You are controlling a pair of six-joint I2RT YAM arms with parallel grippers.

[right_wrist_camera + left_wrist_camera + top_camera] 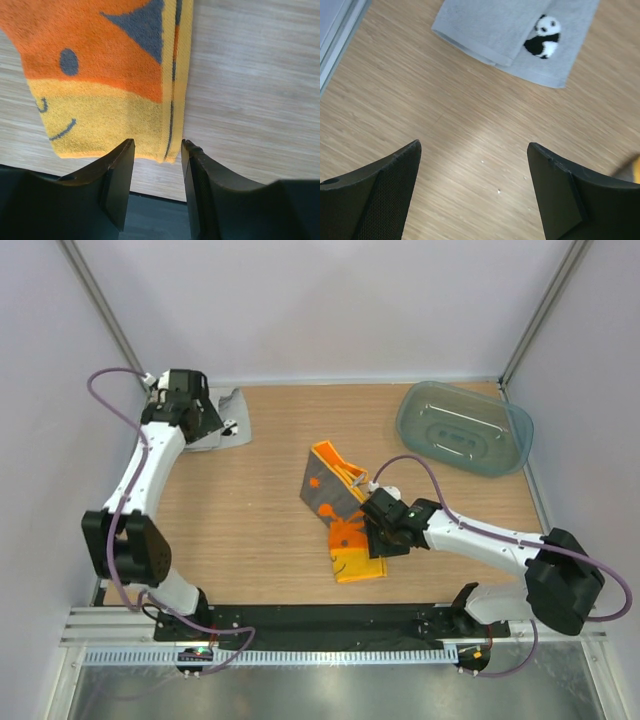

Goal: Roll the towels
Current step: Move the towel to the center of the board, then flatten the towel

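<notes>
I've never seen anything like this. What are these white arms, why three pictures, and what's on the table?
These are two robot arms bolted to a wooden table, each ending in a two-fingered claw. The wide picture looks down from above. The other two come from a camera on each wrist, so the dark shapes below are that claw's fingers. The left claw is open and empty, near a grey towel with a panda. The right claw straddles the edge of an orange towel, seemingly without gripping it. A see-through tub sits at the far right.
</notes>
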